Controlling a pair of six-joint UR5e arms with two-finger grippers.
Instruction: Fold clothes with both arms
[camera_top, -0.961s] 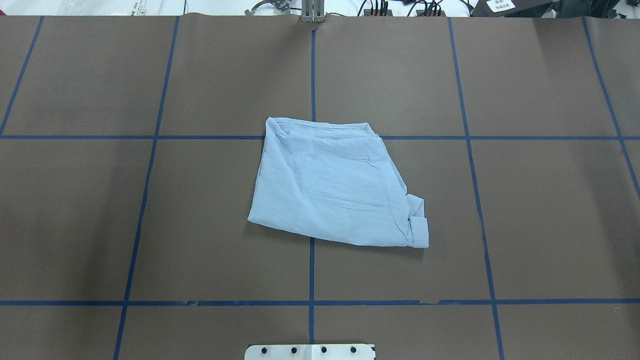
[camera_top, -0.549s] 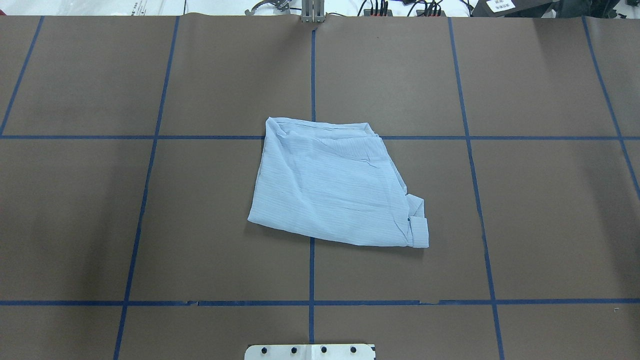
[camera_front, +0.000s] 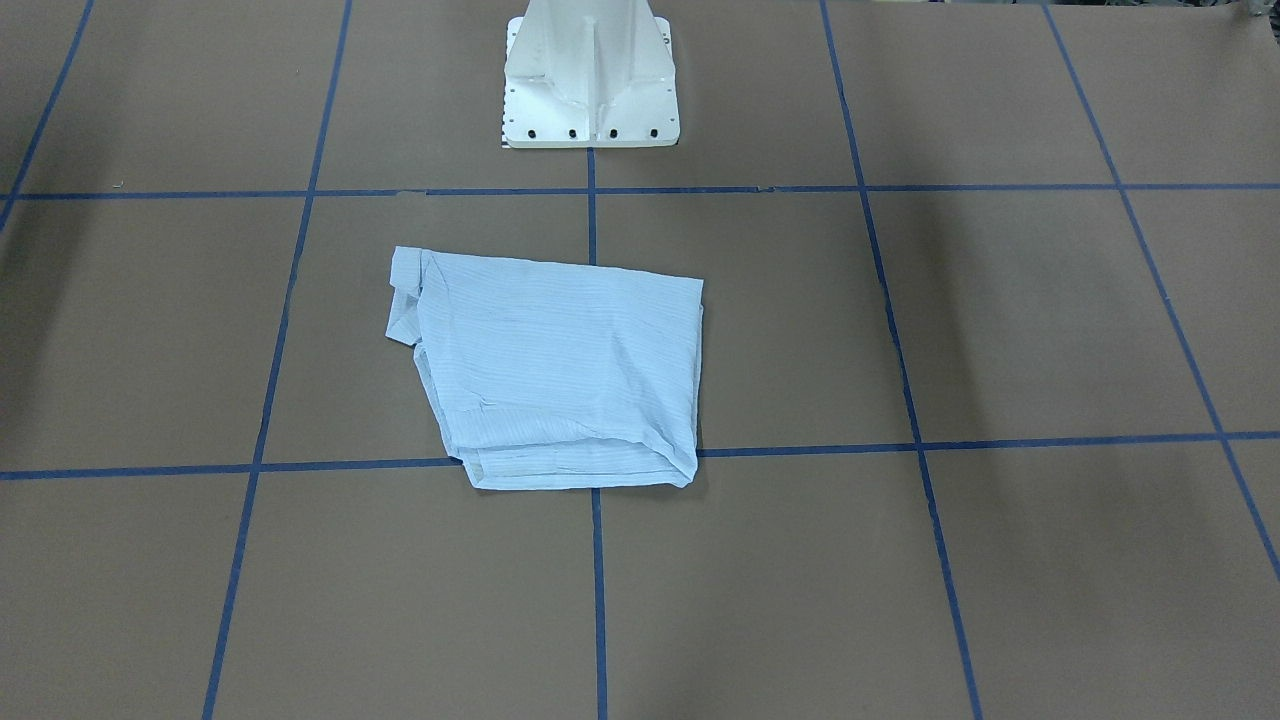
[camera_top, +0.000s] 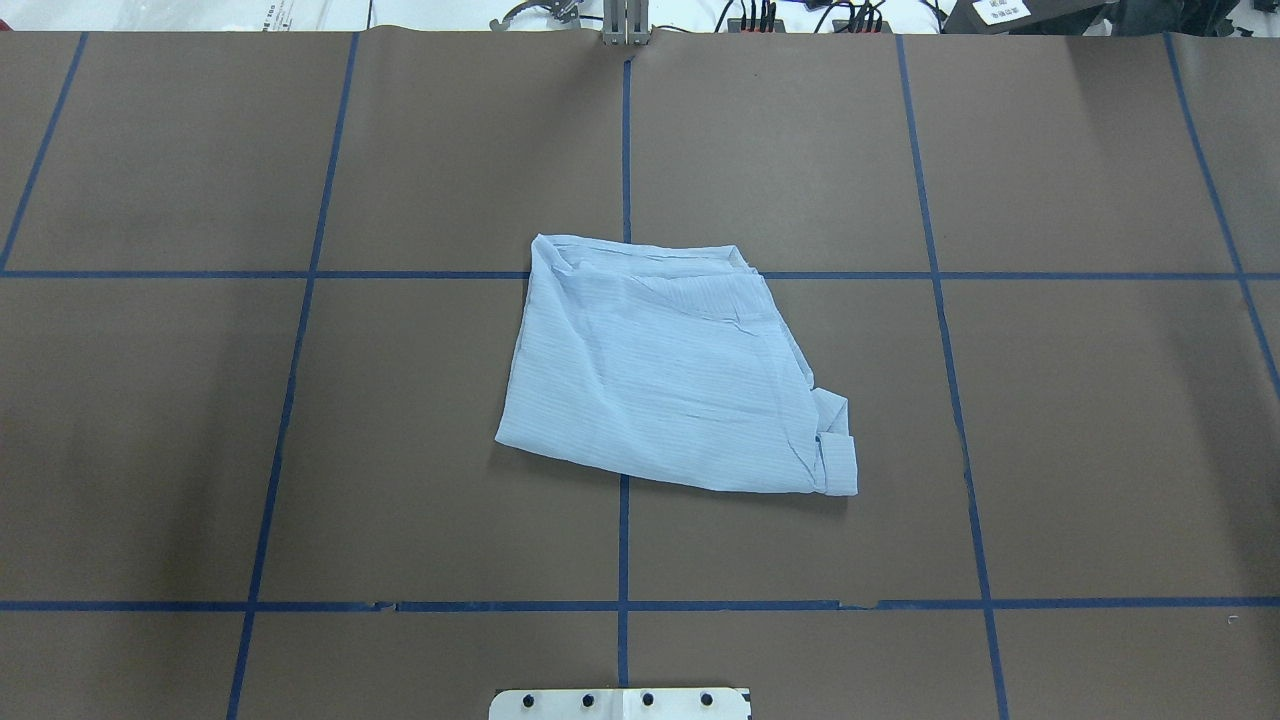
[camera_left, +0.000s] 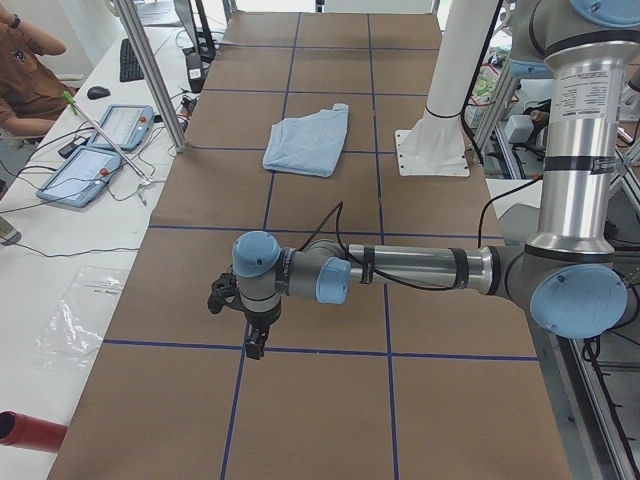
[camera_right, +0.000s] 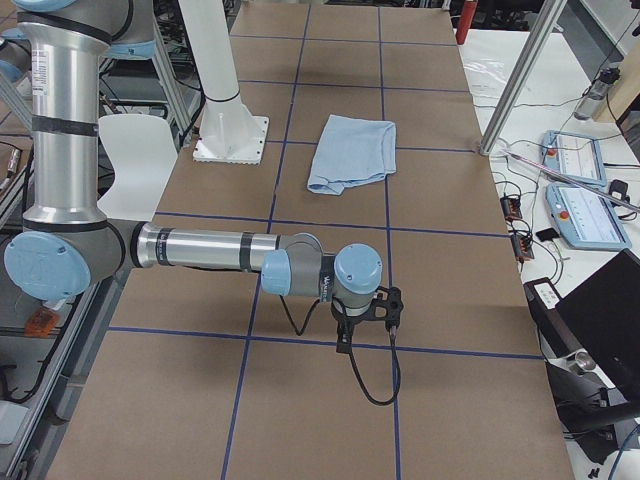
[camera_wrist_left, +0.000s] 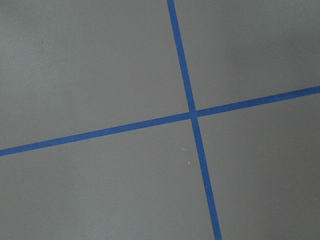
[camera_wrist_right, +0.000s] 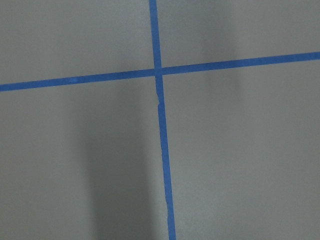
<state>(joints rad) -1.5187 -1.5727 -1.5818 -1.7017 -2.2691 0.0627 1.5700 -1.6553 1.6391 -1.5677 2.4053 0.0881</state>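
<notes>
Nothing's moved: shirt (camera_top: 670, 380) sits folded mid-surface (camera_top: 1050, 450), looks basically done. Left end effector (camera_left: 254, 346) and right end effector (camera_right: 345, 344) hang near opposite ends, both open. Maybe one tidy-up fold next.

Light blue, finely striped shirt (camera_top: 670, 380); brown table (camera_top: 1100, 420), blue grid lines.

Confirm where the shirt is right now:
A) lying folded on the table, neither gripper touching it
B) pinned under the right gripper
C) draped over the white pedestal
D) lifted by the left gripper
A: the shirt lies folded flat on the table, while the left gripper and the right gripper hang over bare table well away from it.
</notes>
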